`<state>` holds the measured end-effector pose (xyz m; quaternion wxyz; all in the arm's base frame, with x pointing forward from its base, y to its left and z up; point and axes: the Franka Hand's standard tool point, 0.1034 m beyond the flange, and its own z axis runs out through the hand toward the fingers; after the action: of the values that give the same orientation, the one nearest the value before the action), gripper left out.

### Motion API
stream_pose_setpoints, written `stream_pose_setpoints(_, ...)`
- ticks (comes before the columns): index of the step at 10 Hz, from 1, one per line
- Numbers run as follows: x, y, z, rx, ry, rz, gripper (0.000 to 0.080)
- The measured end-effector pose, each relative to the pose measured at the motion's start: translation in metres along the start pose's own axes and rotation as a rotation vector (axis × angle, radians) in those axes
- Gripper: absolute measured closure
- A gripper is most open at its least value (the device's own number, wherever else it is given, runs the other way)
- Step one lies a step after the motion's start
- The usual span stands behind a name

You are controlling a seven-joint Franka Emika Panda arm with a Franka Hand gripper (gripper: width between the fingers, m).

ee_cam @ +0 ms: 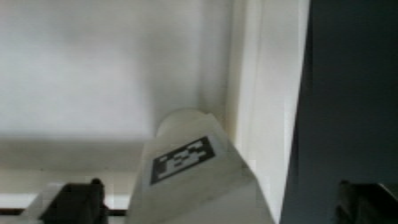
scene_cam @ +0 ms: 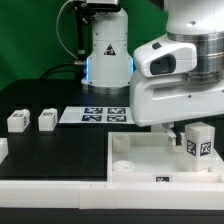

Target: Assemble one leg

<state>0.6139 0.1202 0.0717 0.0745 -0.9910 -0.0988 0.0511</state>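
Note:
One leg [scene_cam: 200, 142], a small white block with a black-and-white tag, stands upright at the corner of the large white tray-like part [scene_cam: 140, 160] on the exterior view's right. My gripper [scene_cam: 196, 132] is directly above it and straddles it. In the wrist view the leg [ee_cam: 199, 165] rises between the two dark fingers [ee_cam: 80, 203], with a gap showing on each side. The gripper [ee_cam: 222, 208] is open and not clamping the leg. Two more legs [scene_cam: 18, 121] [scene_cam: 46, 120] lie on the black table at the exterior view's left.
The marker board [scene_cam: 104, 115] lies on the table behind the tray-like part. Another white part [scene_cam: 2, 149] shows at the exterior view's left edge. The arm's base [scene_cam: 105, 50] stands at the back. The tray's raised rim [ee_cam: 267, 90] runs beside the leg.

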Motion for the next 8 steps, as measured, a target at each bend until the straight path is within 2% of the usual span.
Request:
stream_pose_setpoints(1, 0.0002, -0.0004, 0.0001, 0.0, 0.001, -0.001, 0.015)
stream_pose_setpoints(2, 0.001, -0.0006, 0.0004, 0.0, 0.004, 0.001, 0.0189)
stream_pose_setpoints(3, 0.0008, -0.0002, 0.0007, 0.0, 0.004, 0.001, 0.0327)
stream_pose_setpoints(4, 0.0008, -0.0001, 0.001, 0.0, 0.003, 0.001, 0.0327)
stream_pose_setpoints(5, 0.0008, 0.0026, 0.0009, -0.005, 0.004, 0.001, 0.046)
stream_pose_setpoints(6, 0.0007, 0.004, 0.0011, -0.005, 0.004, 0.004, 0.0499)
stream_pose_setpoints(8, 0.0005, 0.004, 0.0018, -0.004, 0.003, 0.042, 0.0499)
